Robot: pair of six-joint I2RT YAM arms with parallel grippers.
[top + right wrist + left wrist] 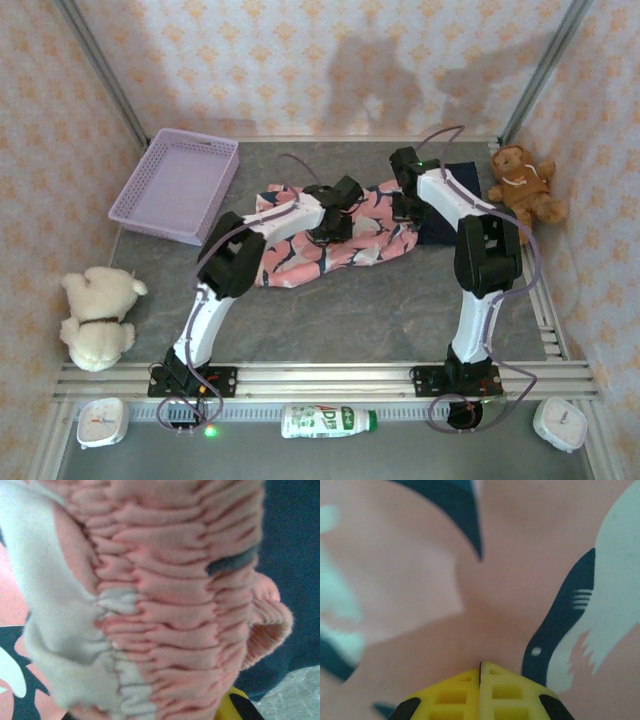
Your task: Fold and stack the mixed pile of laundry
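1. From above, the salmon-pink garment [372, 218] lies spread on the grey table [380, 310], and I place everything else from it.
   - The navy garment [438, 232] sticks out from under its right end.
   - The lavender basket [135, 175] sits off its left end, further back.
   - My left gripper [330, 232] is down on the middle of the salmon-pink garment and my right gripper [405, 205] on its right end. I judge this spacing lets me lift one edge with both hands and fold it over.

2. At my left wrist, the yellow pads [500, 690] are pressed flat together, with no gap along the seam.
   - Their tips touch the salmon-pink garment just beside a navy shark.
   - A soft crease runs up from the tips, so I may have nipped a thin fold. I cannot make out any cloth between the pads.

3. At my right wrist, the gathered elastic band of the salmon-pink garment bunches up close in front.
   - One yellow finger [234, 704] peeks out below the band and the rest is buried in it.
   - My fingers are closed, and I judge they pinch this band. It is the firmest edge to pull by.
   - The navy garment lies behind the band on its right.
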